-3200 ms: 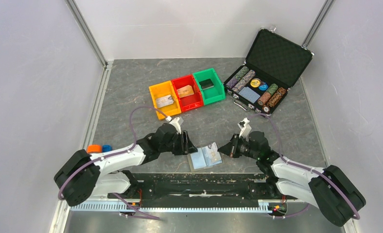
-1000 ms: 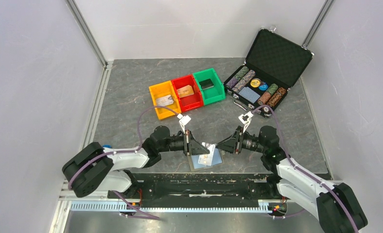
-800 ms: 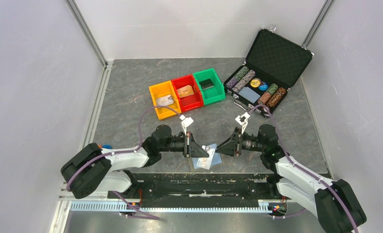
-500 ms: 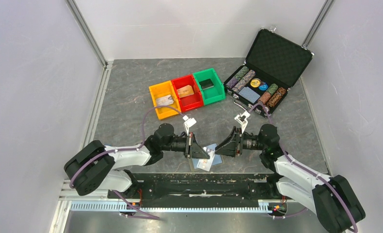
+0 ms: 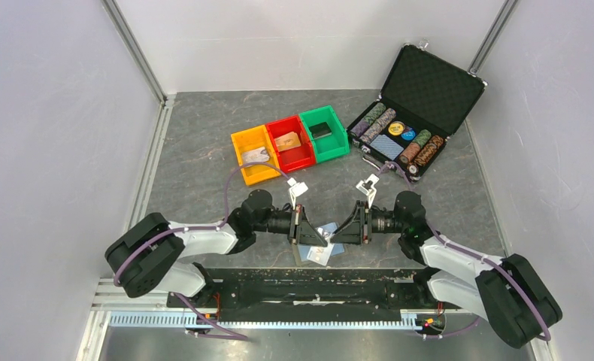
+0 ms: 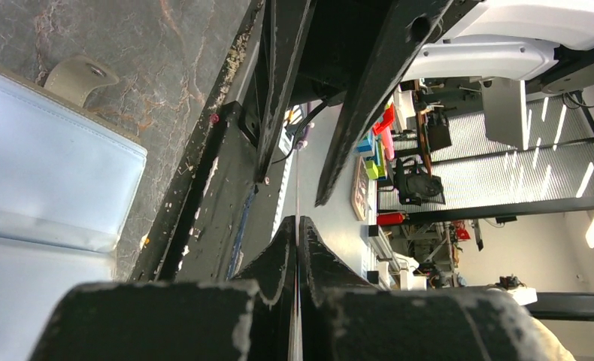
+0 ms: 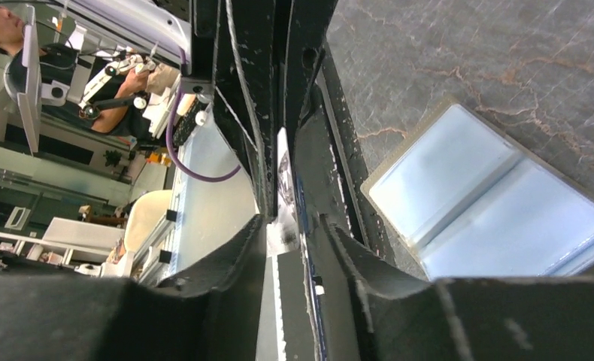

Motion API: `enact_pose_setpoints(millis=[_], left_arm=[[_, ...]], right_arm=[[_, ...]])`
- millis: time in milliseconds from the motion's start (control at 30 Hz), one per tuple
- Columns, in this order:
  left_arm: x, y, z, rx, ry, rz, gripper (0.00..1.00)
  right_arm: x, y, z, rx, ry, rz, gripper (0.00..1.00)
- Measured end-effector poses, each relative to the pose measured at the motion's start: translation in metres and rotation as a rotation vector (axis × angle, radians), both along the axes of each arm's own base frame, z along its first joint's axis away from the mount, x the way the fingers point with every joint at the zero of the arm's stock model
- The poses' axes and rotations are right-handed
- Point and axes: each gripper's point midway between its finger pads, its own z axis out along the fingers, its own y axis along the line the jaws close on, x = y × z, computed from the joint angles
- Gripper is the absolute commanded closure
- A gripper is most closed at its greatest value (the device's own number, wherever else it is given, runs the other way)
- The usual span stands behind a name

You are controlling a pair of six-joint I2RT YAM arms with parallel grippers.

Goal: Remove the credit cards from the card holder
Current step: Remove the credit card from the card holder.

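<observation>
The card holder [image 5: 318, 256] lies open near the table's front edge, its light-blue panels showing in the left wrist view [image 6: 38, 195] and the right wrist view [image 7: 489, 210]. Just above it, my left gripper [image 5: 309, 233] is shut on a credit card [image 5: 325, 229], whose thin edge runs between the closed tips [image 6: 297, 222]. My right gripper [image 5: 337, 232] faces it from the right. Its fingers stand apart on either side of the card [image 7: 283, 173], which I see edge-on in the gap [image 7: 286, 218]. I cannot tell whether they touch it.
Yellow [image 5: 254, 154], red [image 5: 290, 143] and green [image 5: 324, 134] bins sit in a row at mid-table; the yellow and red ones each hold a card. An open black chip case [image 5: 410, 113] stands at the back right. A black rail [image 5: 309, 282] runs along the near edge.
Both grippers have closed in on each other above the card holder. The right gripper rose and opened, and now its fingers straddle the card held by the left gripper.
</observation>
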Motion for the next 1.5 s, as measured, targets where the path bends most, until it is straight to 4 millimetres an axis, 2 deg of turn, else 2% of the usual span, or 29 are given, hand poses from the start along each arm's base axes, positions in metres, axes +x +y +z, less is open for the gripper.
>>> enact_pose_setpoints(millis=[33, 67, 100, 133, 267, 433, 533, 733, 1000, 1233, 1367, 1500], left_arm=[[0.0, 0.0, 0.001, -0.001, -0.001, 0.0, 0.98], [0.001, -0.001, 0.001, -0.002, -0.002, 0.0, 0.97], [0.001, -0.001, 0.001, -0.002, -0.002, 0.0, 0.93], [0.002, -0.002, 0.002, -0.002, -0.002, 0.001, 0.86], [0.003, -0.001, -0.003, 0.022, 0.004, 0.008, 0.54], [0.009, 0.002, 0.004, 0.042, -0.034, 0.058, 0.32], [0.016, 0.008, 0.021, 0.024, -0.101, 0.118, 0.25], [0.034, 0.021, 0.059, -0.032, -0.218, 0.27, 0.25], [0.05, 0.033, 0.086, -0.119, -0.287, 0.412, 0.27], [0.066, 0.031, 0.07, -0.13, -0.247, 0.491, 0.34], [0.073, 0.025, 0.062, -0.132, -0.213, 0.508, 0.37], [0.076, 0.023, 0.067, -0.155, -0.205, 0.521, 0.39]], right_arm=[[-0.001, 0.001, -0.002, -0.005, 0.005, 0.006, 0.76], [-0.003, 0.001, -0.004, -0.011, 0.011, 0.013, 0.87], [-0.004, 0.002, -0.006, -0.016, 0.015, 0.018, 0.96], [-0.006, 0.002, -0.007, -0.02, 0.022, 0.023, 1.0], [-0.007, 0.003, -0.007, -0.021, 0.021, 0.027, 1.0], [0.004, 0.003, -0.002, -0.018, 0.011, -0.048, 1.0], [0.013, 0.004, 0.011, 0.014, -0.007, -0.105, 1.0], [0.028, 0.002, 0.044, 0.17, 0.031, -0.24, 1.0], [0.04, -0.015, 0.06, 0.356, 0.156, -0.416, 1.0], [0.06, -0.03, 0.087, 0.493, 0.166, -0.553, 1.0], [0.067, -0.034, 0.089, 0.517, 0.189, -0.593, 1.0], [0.071, -0.036, 0.091, 0.535, 0.205, -0.611, 1.0]])
